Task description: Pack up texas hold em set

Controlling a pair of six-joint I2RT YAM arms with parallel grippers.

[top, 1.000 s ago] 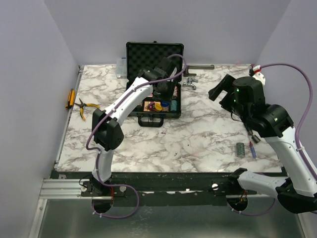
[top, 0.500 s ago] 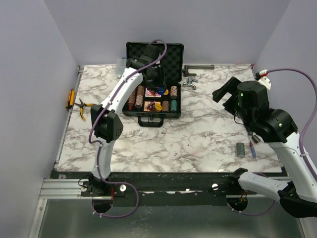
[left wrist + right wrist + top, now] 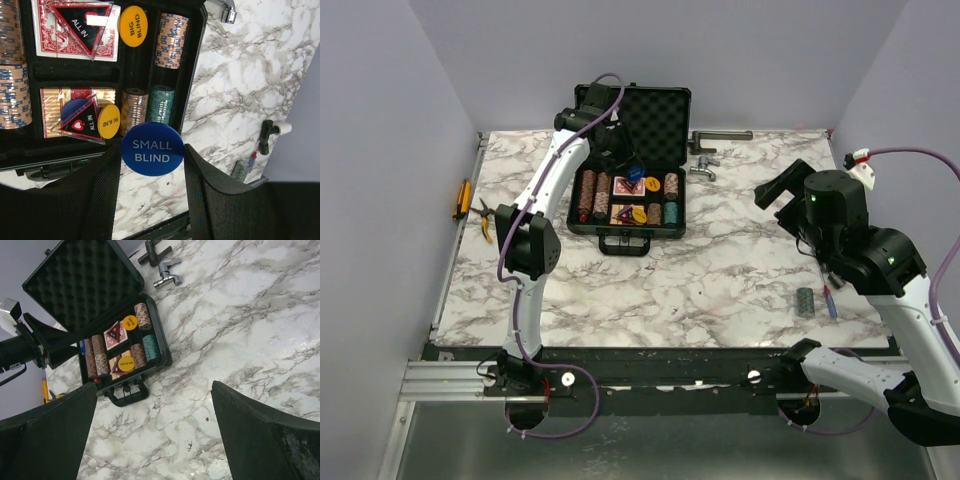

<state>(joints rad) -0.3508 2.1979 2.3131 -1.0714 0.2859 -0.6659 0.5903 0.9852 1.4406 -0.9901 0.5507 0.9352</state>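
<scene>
Left jaws around disc (image 3: pixel 152 150), above briefcase (image 3: pixel 655 120)

Left gripper (image 3: pixel 152 155): withdrew from over the near tray toward the far edge of the trays, blue disc (image 3: pixel 152 149) between its fingers.
Chip stacks (image 3: pixel 588 193): became uncovered in the top view.
Right gripper (image 3: pixel 782 188): drifted slightly right.

Blue disc (image 3: pixel 152 150); teal — maybe green — chips (image 3: pixel 160 104)

blue disc (image 3: pixel 152 150): SMALL BLIND | yellow disc (image 3: pixel 133 26): BIG BLIND | red triangle (image 3: pixel 82 22): ALL IN
</scene>
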